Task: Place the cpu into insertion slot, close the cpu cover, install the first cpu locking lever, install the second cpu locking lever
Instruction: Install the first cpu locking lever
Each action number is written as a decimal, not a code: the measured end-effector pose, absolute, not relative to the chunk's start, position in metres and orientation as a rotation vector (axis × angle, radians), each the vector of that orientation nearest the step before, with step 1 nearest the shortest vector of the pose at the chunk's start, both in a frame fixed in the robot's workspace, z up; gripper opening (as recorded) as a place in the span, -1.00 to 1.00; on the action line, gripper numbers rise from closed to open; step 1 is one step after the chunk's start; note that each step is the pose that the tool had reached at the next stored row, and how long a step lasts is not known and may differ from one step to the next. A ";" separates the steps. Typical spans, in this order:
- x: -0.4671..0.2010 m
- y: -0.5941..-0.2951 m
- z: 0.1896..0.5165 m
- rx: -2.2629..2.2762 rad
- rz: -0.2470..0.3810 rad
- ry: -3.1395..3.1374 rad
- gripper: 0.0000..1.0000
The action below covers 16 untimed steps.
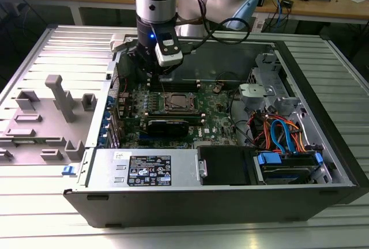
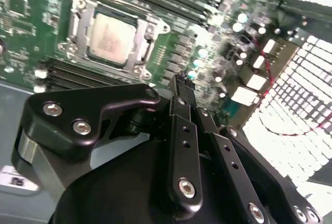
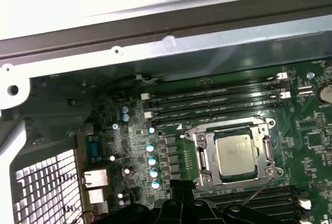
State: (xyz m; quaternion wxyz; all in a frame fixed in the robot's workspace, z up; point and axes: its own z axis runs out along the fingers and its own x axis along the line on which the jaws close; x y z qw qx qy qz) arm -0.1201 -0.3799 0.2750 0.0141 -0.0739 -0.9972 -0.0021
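Quick rundown for you: your gripper (image 2: 182, 82) hangs inside the open computer case (image 1: 326, 96), low over the green motherboard (image 3: 311, 136). In the second wrist view the fingers (image 2: 179, 130) look pinched together at the tips with nothing between them, so you're carrying nothing.

The cpu (image 3: 236, 154) isn't under your tips. It sits off to one side of the gripper, close by but clearly apart. In the exterior view that puts it toward the exterior view's right of the gripper and a bit nearer the camera. It lies flat in the insertion slot (image 1: 167, 104), silver top facing up.

The cpu cover (image 3: 200, 157) looks folded down. Its metal frame sits around the chip, and the chip shows through the square cut-out in both wrist views.

A thin wire lever (image 3: 257, 192) slants out from the socket corner on the side nearer your gripper. I honestly can't tell whether it's hooked down or loose.

A row of small round capacitors (image 3: 151, 159) stands just ahead of your tips, off to the side of the socket. The long black memory slots (image 3: 218, 97) run along both sides of the socket.
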 end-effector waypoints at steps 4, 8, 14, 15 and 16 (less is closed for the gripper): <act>-0.122 -0.380 0.275 -0.176 -0.005 -3.108 -0.79; -0.123 -0.379 0.274 -0.027 -0.004 -3.113 -0.79; -0.124 -0.364 0.272 0.007 -0.003 -3.113 -0.79; -0.124 -0.362 0.271 0.043 -0.002 -3.113 -0.79; -0.124 -0.361 0.270 0.072 -0.002 -3.112 -0.79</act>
